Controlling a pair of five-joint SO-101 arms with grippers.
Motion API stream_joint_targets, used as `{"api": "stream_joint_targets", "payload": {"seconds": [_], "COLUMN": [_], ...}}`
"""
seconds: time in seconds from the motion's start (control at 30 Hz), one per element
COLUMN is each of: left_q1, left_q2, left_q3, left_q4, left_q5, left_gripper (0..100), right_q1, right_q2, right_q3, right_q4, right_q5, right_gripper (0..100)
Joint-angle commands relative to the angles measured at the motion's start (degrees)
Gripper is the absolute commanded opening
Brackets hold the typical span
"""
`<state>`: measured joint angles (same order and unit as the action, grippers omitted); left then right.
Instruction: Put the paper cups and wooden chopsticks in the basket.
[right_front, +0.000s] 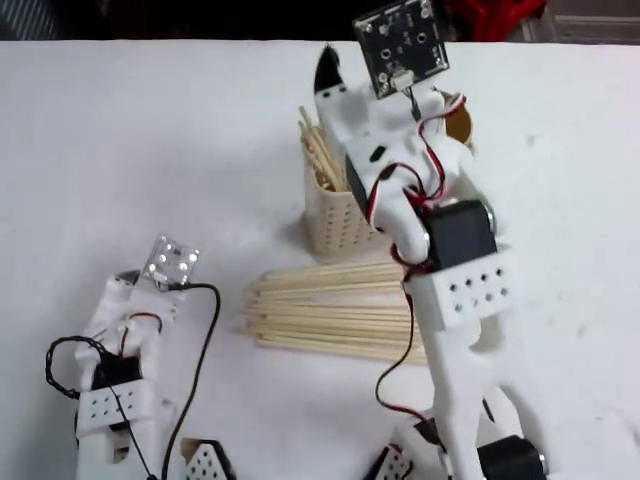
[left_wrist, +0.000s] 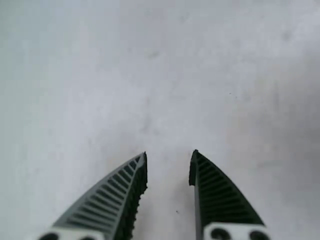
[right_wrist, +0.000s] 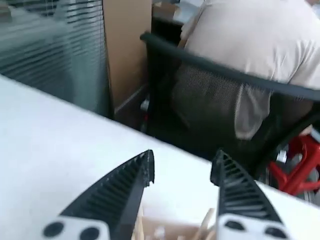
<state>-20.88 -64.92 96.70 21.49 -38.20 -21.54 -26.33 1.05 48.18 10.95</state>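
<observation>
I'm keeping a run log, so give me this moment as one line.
right end effector: open, empty, over basket | left end effector: open, over table | chopsticks: pile on table, some in basket

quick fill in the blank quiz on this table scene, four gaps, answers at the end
1. The loose pile of wooden chopsticks lies on the white ____.
2. The cream perforated basket already holds a few wooden ____.
3. The right claw, by the basket, is ____.
4. The left claw is open and holds ____.

Missing words: table; chopsticks; open; nothing.
</observation>
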Motion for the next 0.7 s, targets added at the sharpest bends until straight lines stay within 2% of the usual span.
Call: {"api": "stream_joint_targets", "payload": {"seconds": [0.0, 0.13, 0.27, 0.33, 0.37, 0.5, 0.67], "left_q1": [0.84, 0.84, 0.84, 0.84, 0.84, 0.84, 0.84], "left_q2": [-0.48, -0.48, -0.48, -0.48, -0.48, -0.48, -0.48], "left_q3": [-0.09, -0.09, -0.09, -0.09, -0.09, -0.09, -0.09], "left_q4": [0.35, 0.35, 0.35, 0.35, 0.35, 0.35, 0.35], "left_q5": [-0.35, -0.35, -0.35, -0.35, -0.35, -0.35, -0.35], "left_gripper": [15, 15, 15, 15, 15, 15, 15], "right_q1": [0.04, -2.24, -9.45, -13.76, -15.87, -21.85, -22.64], "right_q2": [-4.53, -7.25, -6.99, -7.25, -7.34, -7.52, -6.99], "right_q3": [-0.53, -0.53, 4.31, 10.81, 14.77, 32.53, 48.7], "right_q4": [11.82, 23.96, 31.16, 32.22, 32.31, 26.86, 12.88], "right_q5": [0.09, 5.36, 9.49, 14.42, 16.97, 23.65, 28.31], "right_gripper": [20.3, 20.3, 7.9, 1.4, 1.5, 9.6, 11.5]}}
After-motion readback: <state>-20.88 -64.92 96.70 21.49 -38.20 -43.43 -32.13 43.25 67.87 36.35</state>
